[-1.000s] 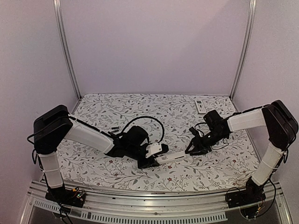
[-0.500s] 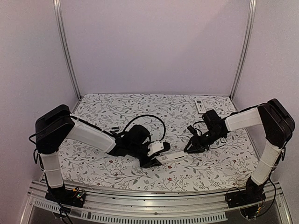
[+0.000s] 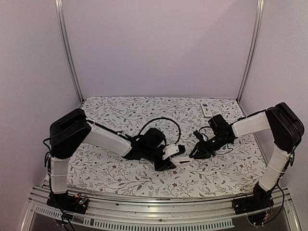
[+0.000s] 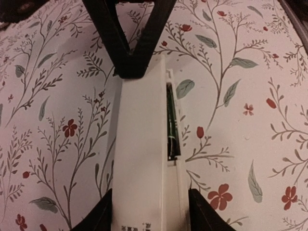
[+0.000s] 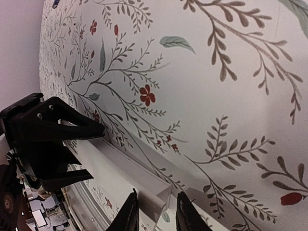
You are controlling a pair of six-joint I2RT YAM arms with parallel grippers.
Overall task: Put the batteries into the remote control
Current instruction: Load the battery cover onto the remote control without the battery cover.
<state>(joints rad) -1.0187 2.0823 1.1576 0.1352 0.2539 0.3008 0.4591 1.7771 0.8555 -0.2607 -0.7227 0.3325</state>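
The white remote control [image 4: 142, 159] lies between my two grippers, just right of the table's middle [image 3: 184, 158]. Its compartment slot is open along one side, and a dark battery [image 4: 172, 120] sits inside it. My left gripper [image 4: 153, 219] is part open around the remote's near end, a finger on each side. My right gripper [image 5: 156, 214] straddles the opposite end [image 5: 154, 195] with its fingers pressed close to it. Those right fingers [image 4: 113, 36] form a black V over the far end in the left wrist view. A small dark thing, perhaps a loose battery, shows at the top left edge of the right wrist view.
A second small white remote [image 3: 206, 109] lies at the back right of the flowered cloth [image 3: 120, 108]. A black cable [image 3: 163, 120] loops above the left wrist. Metal posts [image 3: 67, 53] stand at the back corners and a rail [image 3: 154, 211] runs along the front edge.
My left arm has moved to the right along the remote, toward the right gripper. The right gripper has narrowed around the remote's far end.
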